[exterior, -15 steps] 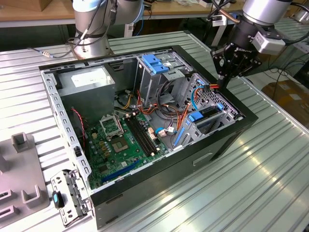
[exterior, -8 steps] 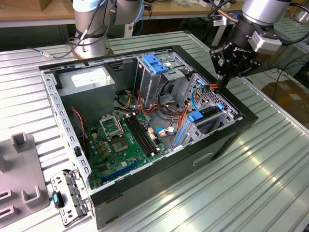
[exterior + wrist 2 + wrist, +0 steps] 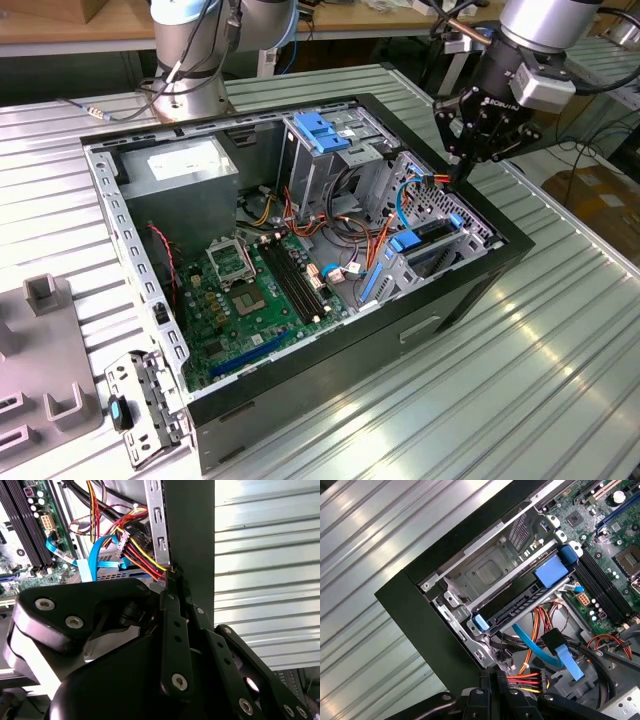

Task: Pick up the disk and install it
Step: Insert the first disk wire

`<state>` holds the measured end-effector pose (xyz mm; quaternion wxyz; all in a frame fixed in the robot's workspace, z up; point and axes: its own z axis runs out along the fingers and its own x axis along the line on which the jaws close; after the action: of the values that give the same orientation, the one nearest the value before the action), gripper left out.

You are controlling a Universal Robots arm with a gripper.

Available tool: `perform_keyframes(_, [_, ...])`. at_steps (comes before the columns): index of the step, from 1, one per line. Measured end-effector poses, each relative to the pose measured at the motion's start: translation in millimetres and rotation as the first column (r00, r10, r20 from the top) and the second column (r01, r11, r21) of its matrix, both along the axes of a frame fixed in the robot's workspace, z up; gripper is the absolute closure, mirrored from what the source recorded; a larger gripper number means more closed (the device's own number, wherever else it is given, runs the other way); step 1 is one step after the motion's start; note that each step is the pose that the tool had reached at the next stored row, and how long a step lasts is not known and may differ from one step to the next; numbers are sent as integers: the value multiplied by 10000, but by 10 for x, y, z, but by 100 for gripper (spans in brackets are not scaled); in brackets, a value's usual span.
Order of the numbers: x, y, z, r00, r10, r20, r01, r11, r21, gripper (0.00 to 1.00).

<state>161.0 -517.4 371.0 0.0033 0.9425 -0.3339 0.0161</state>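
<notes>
The arm reaches steeply down, its black gripper (image 3: 462,172) with fingers pressed together over coloured wires (image 3: 142,560) beside the case's metal edge (image 3: 158,525).

Robotics lab — ribbed metal bench (image 3: 560,370), opened computer case (image 3: 300,260), cardboard boxes (image 3: 600,195)

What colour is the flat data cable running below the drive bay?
Light blue. The flat data cable shows best in the first wrist view, below the drive bay.
</notes>
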Motion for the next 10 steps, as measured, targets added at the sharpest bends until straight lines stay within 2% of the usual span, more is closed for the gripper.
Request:
perform_keyframes(5, [-2, 0, 0, 9989, -466, 0, 466, 9989, 0, 84])
perform_keyframes(10, [-4, 0, 0, 9949, -1007, 0, 1007, 9949, 0, 84])
